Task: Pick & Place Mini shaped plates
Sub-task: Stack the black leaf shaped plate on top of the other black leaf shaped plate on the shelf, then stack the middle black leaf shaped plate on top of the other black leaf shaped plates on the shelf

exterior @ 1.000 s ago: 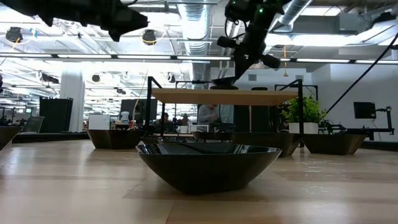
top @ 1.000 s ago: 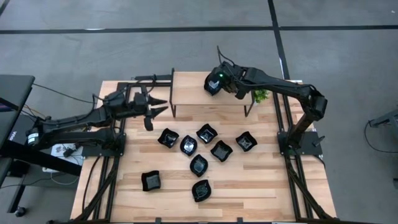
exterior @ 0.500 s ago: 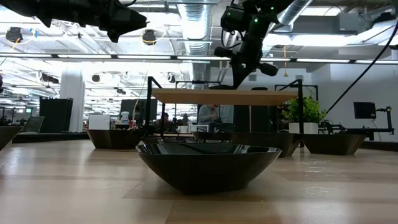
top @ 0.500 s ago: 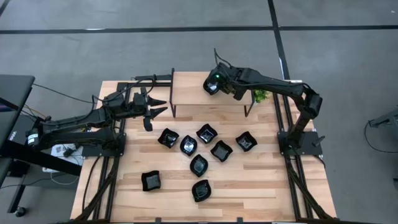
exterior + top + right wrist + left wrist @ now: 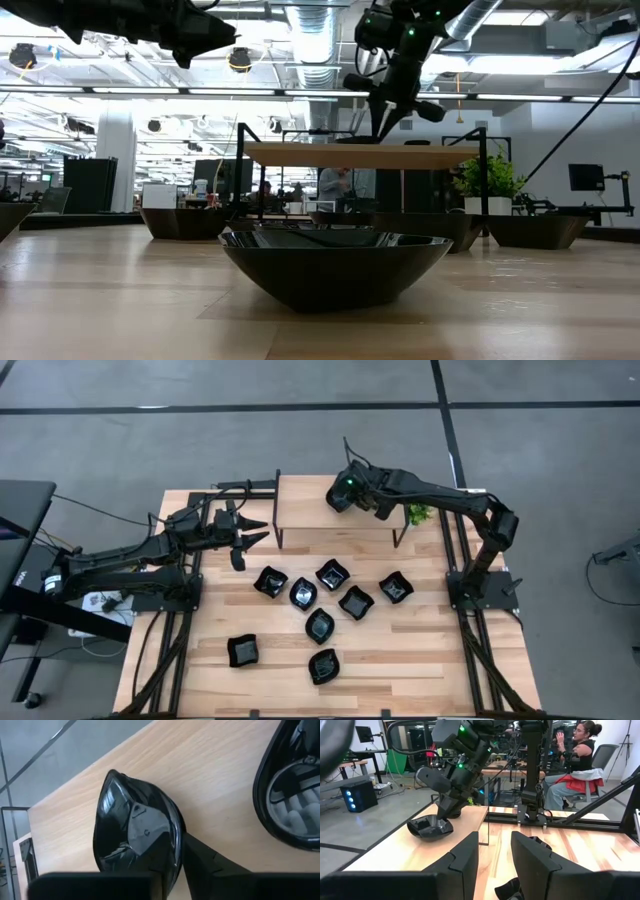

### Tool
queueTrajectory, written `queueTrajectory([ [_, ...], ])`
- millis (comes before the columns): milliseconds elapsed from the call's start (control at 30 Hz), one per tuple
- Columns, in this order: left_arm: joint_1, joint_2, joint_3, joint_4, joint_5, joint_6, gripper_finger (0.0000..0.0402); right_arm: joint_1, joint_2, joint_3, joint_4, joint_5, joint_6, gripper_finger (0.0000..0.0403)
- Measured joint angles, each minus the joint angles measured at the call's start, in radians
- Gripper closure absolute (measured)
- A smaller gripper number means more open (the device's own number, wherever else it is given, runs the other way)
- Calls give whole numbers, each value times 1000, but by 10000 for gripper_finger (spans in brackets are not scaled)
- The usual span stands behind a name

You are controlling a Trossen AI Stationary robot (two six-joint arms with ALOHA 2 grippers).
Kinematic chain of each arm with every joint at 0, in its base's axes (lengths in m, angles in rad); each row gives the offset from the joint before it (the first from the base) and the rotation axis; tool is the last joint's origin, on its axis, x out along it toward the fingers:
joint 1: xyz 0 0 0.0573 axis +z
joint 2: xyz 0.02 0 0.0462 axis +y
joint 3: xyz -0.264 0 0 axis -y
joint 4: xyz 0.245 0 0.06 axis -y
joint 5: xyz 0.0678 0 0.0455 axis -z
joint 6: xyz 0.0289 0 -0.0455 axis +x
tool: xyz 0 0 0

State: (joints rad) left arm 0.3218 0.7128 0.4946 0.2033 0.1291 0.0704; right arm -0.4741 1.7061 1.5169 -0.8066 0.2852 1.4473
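On the raised wooden shelf [image 5: 335,495] at the table's twelve o'clock edge, the right gripper [image 5: 442,817] is letting go of a black mini plate [image 5: 430,827] resting on the shelf top. Eight plates [image 5: 320,626] lie mid-table. Left gripper [image 5: 255,530], fingers spread, hovers at ten o'clock.

Materials and finishes. Mini shaped plates [image 5: 320,625]: glossy black, smooth, mirror-like highlights. Table [image 5: 420,660] and raised shelf [image 5: 305,495] behind the plates: pale matt wood, visible grain. Shelf legs [image 5: 241,175]: thin matt black metal. Right gripper [image 5: 445,815] at the shelf: dark, semi-gloss.
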Motion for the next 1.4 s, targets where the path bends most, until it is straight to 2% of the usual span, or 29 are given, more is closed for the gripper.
queueTrajectory([
  [167, 0, 0, 0, 0, 0, 2, 284, 0, 0, 0, 0, -25, -46, 340],
  [767, 0, 1, 1, 6, 0, 3, 284, 9, -42, 0, 29, -22, -70, 340],
  [867, 0, 1, 1, 6, 0, 3, 284, 24, -45, 0, 25, -38, -193, 340],
  [967, 0, 1, 1, 6, 0, 3, 284, 48, -79, 0, -16, -170, -409, 340],
  [1067, 0, 1, 1, 6, 0, 3, 284, 94, -122, 0, -92, -284, -520, 340],
  [1233, 0, 1, 1, 4, 0, 1, 284, 213, -182, 0, -189, -309, -569, 340],
  [1400, 0, 1, 1, 4, 0, 0, 284, 347, -191, 0, -237, -306, -681, 340],
])
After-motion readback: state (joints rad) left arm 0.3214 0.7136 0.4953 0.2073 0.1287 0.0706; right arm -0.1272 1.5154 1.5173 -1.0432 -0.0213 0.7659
